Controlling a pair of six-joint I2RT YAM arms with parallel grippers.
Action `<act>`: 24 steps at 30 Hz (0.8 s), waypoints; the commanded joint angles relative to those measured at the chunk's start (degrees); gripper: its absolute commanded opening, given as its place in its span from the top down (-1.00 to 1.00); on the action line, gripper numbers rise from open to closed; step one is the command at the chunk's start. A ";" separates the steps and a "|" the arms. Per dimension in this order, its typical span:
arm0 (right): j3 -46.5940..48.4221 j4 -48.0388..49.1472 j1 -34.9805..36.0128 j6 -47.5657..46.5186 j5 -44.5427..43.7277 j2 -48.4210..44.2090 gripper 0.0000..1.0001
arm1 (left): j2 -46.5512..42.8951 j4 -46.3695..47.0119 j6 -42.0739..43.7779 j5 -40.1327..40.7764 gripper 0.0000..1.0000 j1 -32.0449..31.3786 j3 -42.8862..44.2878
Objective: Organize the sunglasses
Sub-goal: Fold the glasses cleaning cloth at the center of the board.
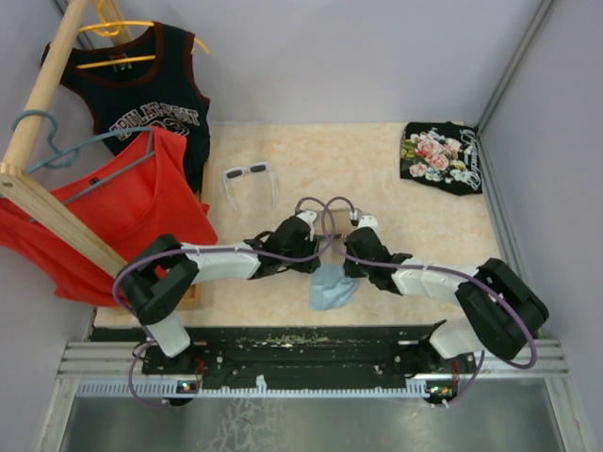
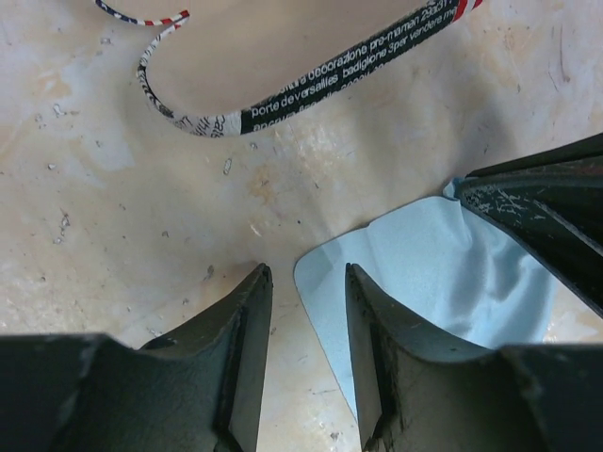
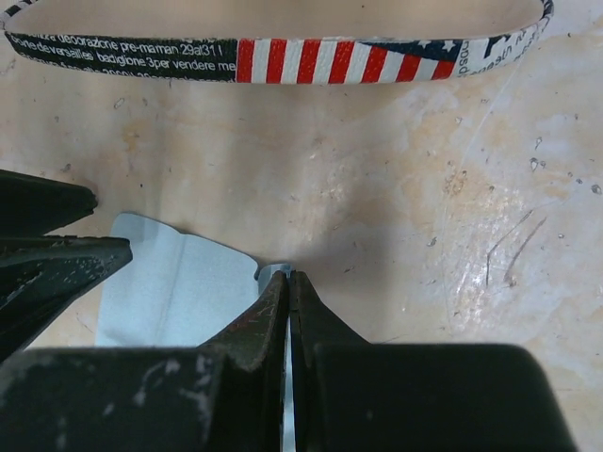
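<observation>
The white plastic-framed sunglasses with dark grey lenses (image 1: 250, 175) are seen lying on the beige mottled table (image 1: 415, 226), up and to the left of centre in the top view. Their front is turned toward the top of the frame and their thin arms are unfolded toward the bottom. They are touched by neither gripper. They are placed well apart from both, up and to the left of the left gripper, which is the nearer one, and near the edge of the red sleeveless garment (image 1: 141, 212).

The left gripper (image 2: 309, 273) is shown released in its wrist view. Its two dark fingers (image 2: 247, 320) stand apart at the bottom of the frame and nothing is clamped between them. The rounded edge of the small light-blue cloth (image 2: 433, 273) is seen on the table in the gap and past the finger on the right of the frame.

The right gripper (image 3: 287, 278) is shown clenched on a corner of that cloth. In its wrist view the fingers are pressed together at bottom centre, the blue corner is caught at their tips, and a blue sliver is visible between them. In the top view the cloth is spread at centre, between the two wrists and lower in the frame than the sunglasses.

The oblong case printed with the American flag and black bands of white text (image 3: 311, 58) is seen across the top of both wrist views, beyond the fingertips and apart from the cloth.
</observation>
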State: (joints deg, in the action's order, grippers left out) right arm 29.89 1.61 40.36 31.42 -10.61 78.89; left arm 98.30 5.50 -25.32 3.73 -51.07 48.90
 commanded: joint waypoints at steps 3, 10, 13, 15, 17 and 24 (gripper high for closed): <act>-3.09 3.16 -0.35 3.89 1.68 -1.12 1.00 | 2.49 -4.76 1.59 3.39 0.20 -0.87 1.12; -5.17 5.07 -0.80 6.11 2.50 -1.94 1.00 | 2.30 -4.84 0.86 4.54 0.21 -2.11 -2.04; -5.77 5.07 -0.81 6.68 2.13 -2.91 1.00 | 2.70 -4.92 0.54 5.32 0.21 -3.13 -2.66; -6.11 5.23 -0.87 7.02 2.07 -3.47 1.00 | 2.96 -5.56 0.34 6.90 0.21 -4.07 -2.78; -6.44 5.31 -1.02 7.29 2.14 -3.86 1.00 | 3.23 -6.19 0.33 8.51 0.21 -5.11 -2.84; -7.29 5.47 -1.38 7.67 2.13 -4.77 1.00 | 5.89 -8.72 0.34 13.63 0.27 -8.40 -1.88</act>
State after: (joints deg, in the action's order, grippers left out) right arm 23.88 8.19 39.83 38.65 -8.64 75.46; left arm 99.37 6.20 -24.53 15.59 -57.63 48.71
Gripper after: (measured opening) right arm 0.005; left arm 0.381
